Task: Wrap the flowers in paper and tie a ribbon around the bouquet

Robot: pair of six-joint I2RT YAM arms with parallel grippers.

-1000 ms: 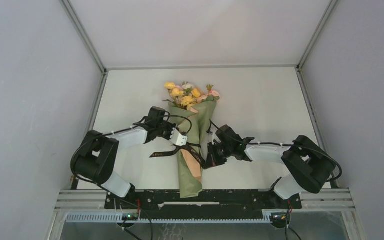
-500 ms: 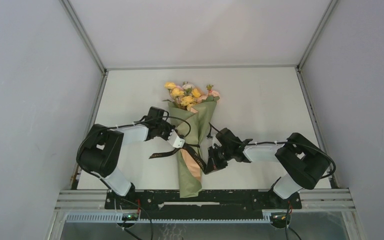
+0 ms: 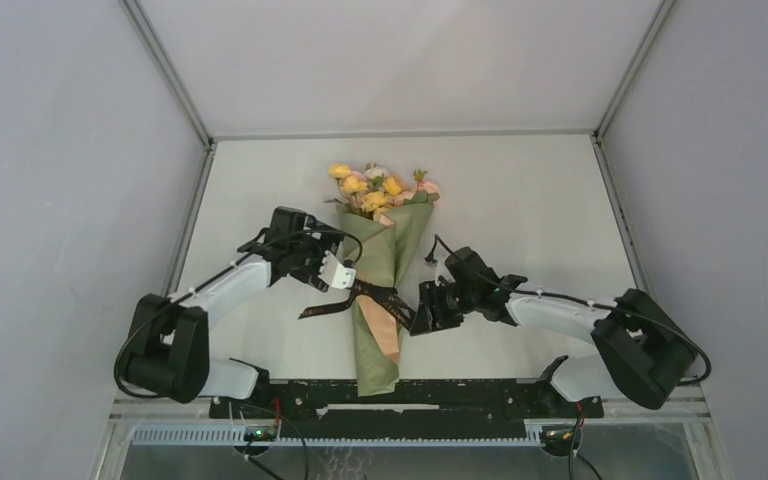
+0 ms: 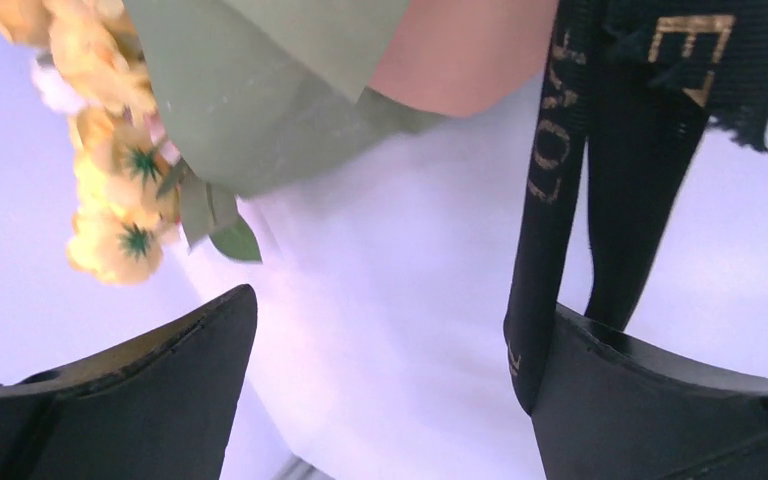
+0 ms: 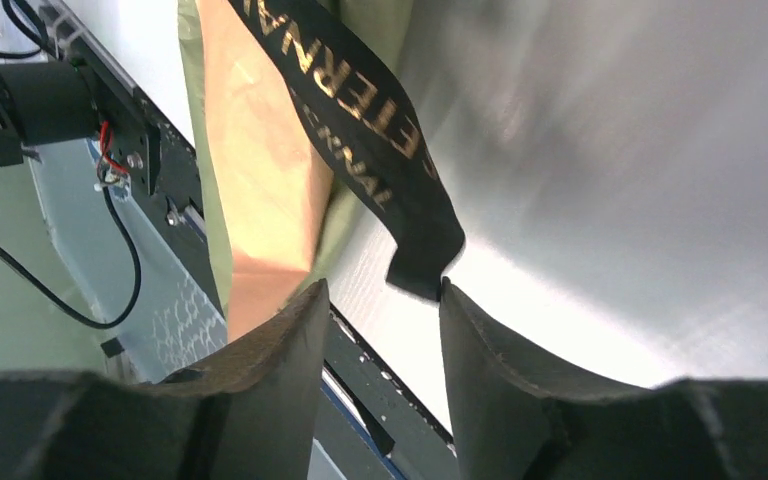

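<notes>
On the left, the left gripper (image 3: 341, 274) is released, its jaws spread wide. One black tail of the ribbon (image 3: 322, 307) brushes a finger but is not pinched. The bouquet (image 3: 398, 238) lies mid-desk (image 3: 540, 210), with the flowers (image 3: 372, 190) at the far end and the paper (image 3: 372, 355) cone pointing near; the ribbon is banded round its waist. On the right, the right gripper (image 3: 426, 306) is parted, and the other tail's end sits at its fingertips, apparently free. The ribbon looks limp, light and slick, so a tail is best taken near its end. The paper probably creases easily.
</notes>
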